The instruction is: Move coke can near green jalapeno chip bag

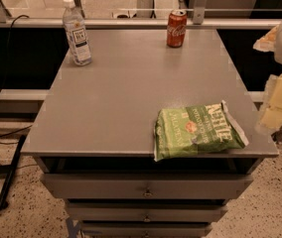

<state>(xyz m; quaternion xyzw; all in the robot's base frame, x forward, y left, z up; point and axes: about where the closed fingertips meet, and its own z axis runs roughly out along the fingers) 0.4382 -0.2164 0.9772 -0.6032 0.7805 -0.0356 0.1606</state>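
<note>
The coke can (pixel 176 29) is red with white script and a silver top, and stands upright at the far edge of the grey cabinet top (pixel 121 93), right of centre. The green jalapeno chip bag (pixel 197 130) lies flat at the near right corner of the top, its lower edge at the front rim. My gripper (pixel 279 86) shows as a blurred white and yellow shape at the right edge of the view, off the cabinet's right side. It is well right of the can, level with the bag, and touches neither.
A clear plastic water bottle (pixel 76 32) with a white cap stands upright at the far left of the top. A metal rail (pixel 131 22) runs behind the cabinet. Drawers (pixel 146 187) face front below. Black cables (pixel 2 58) hang on the left.
</note>
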